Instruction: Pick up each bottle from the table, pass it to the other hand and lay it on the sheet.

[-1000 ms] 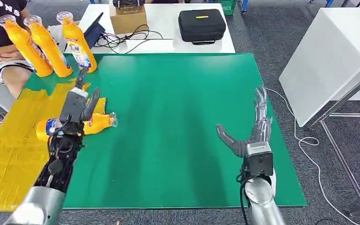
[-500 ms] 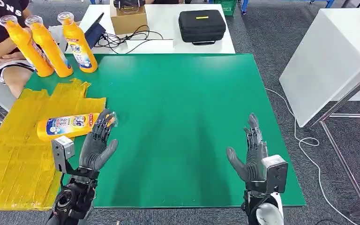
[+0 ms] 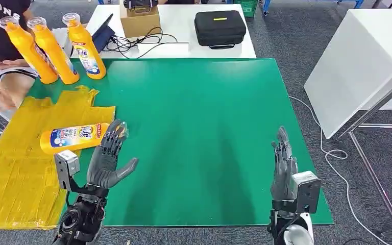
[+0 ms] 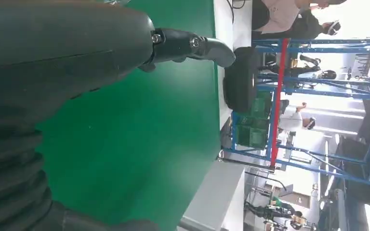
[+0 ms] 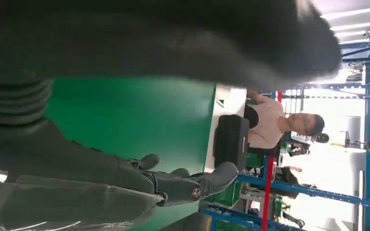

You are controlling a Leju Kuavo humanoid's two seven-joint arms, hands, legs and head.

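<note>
One orange bottle (image 3: 76,137) with a blue-and-white label lies on the yellow sheet (image 3: 15,168) at 9 o'clock; three upright bottles (image 3: 51,48) stand at 11 o'clock, one reading "Tide". The left hand (image 3: 107,158) and right hand (image 3: 284,166) are spread and empty.

Both hands were dark grey with black jointed fingers, the left hand (image 3: 105,163) and the right hand (image 3: 284,171) each carrying a boxy silver camera block at the wrist. Ribbed grey covers, small screws at the knuckles.
</note>
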